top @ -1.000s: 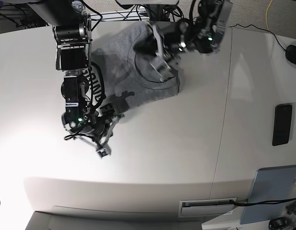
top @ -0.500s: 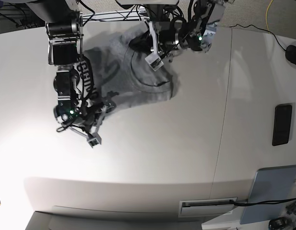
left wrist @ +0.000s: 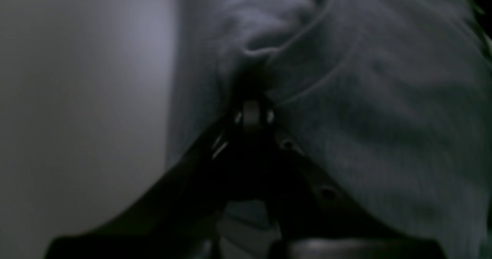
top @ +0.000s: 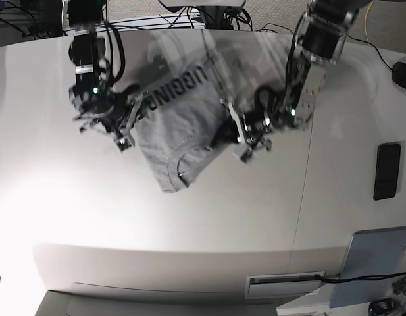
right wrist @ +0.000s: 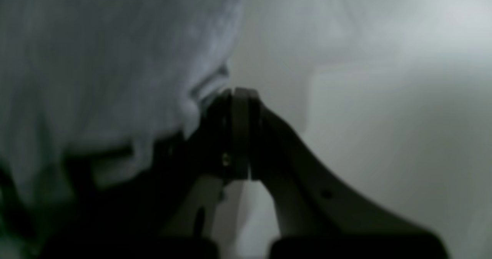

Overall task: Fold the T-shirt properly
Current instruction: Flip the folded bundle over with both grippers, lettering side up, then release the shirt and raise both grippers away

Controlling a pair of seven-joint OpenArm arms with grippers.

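Hanging between both arms over the white table point(top: 209, 217), the T-shirt point(top: 179, 135) is drooping to a point at its nearer end, collar seam showing there, black block lettering running across its farther edge. Left gripper point(top: 241, 139) is sitting at the shirt's right side in the base view, jaws pinched together on a bunched fold of grey cloth point(left wrist: 346, 97). Right gripper point(top: 126, 133) is sitting at the opposite side, jaws pressed together and nipping the fabric's edge point(right wrist: 115, 59). Farther right, a black phone point(top: 387, 171) is lying flat, well apart from the shirt.
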